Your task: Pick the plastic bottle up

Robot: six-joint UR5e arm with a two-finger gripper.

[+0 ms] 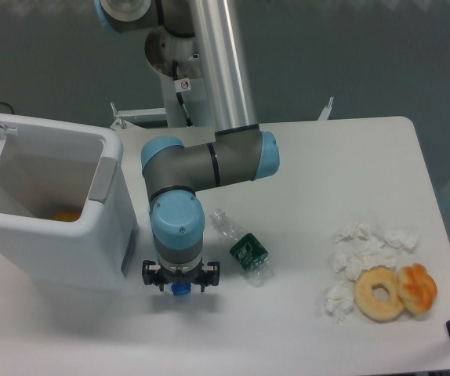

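Arm (213,70) closest to lens, wrist pointing straight down and hiding most of gripper (180,283). Only black side lugs showing; fingers spread wide open. Directly under wrist: small round blue cap, probably bottle (180,291); can't tell whether upright or on its side. Body hidden, so blue tint and label not checkable. If so, fingers already straddling or just above it, no lateral offset visible. Just right: small clear bottle (244,249), dark green label, lying on its side, diagonal, thin crinkly plastic; not the target. White hard-plastic bin (107,184) just left. Crumpled tissues (362,251) and glazed donut (379,293) well apart, right.
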